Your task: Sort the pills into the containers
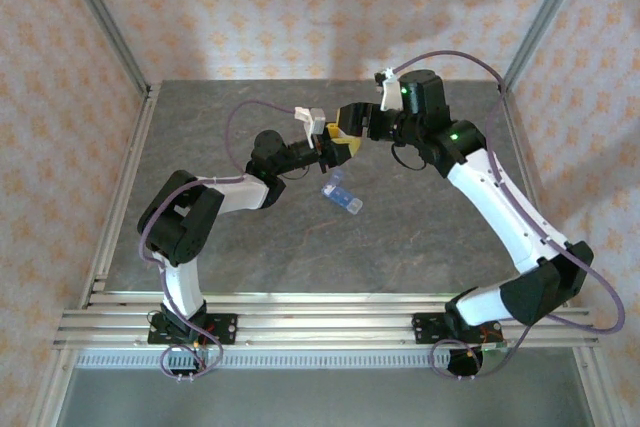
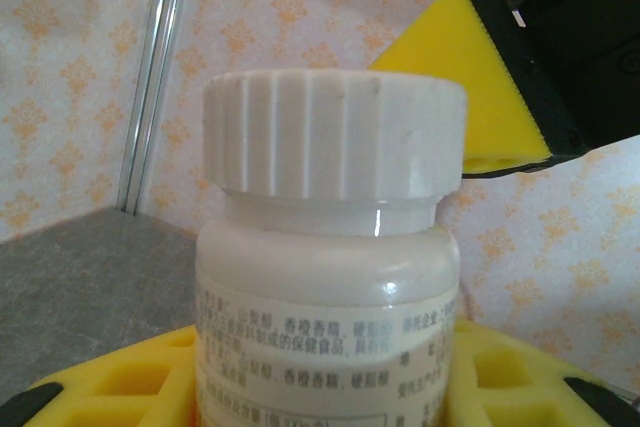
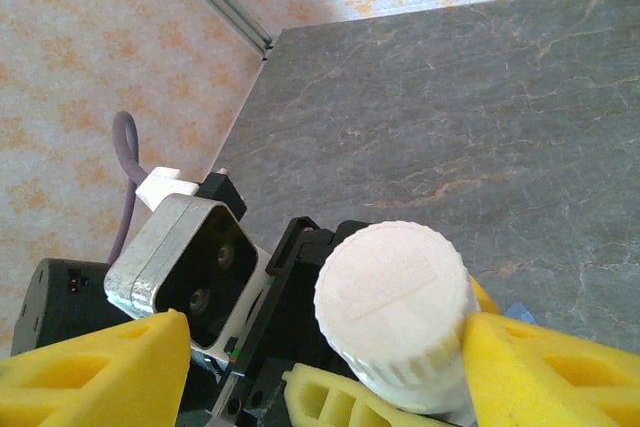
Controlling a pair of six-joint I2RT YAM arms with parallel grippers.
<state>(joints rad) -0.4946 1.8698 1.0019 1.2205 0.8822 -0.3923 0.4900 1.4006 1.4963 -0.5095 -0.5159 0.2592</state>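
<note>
Your left tool point(image 1: 330, 152) is clamped on the bottle point(image 2: 330, 277), held above the table point(image 1: 430, 237) at mid-frame in the top view. Your right tool point(image 3: 320, 377) straddles the cap point(image 3: 395, 297) with its jaws apart, one pad point(image 3: 540, 367) touching. If it closes off-centre, the bottle may twist loose and spill. The box point(image 1: 342, 197) lies just below them, with bare table around it and the edges well apart.

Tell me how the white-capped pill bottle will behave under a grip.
The ribbed white cap should give a grip good purchase. The glossy rounded body of the pill bottle looks slicker, though the yellow foam pads on the left gripper probably hold it. Round-sided, it would likely roll if laid down.
</note>
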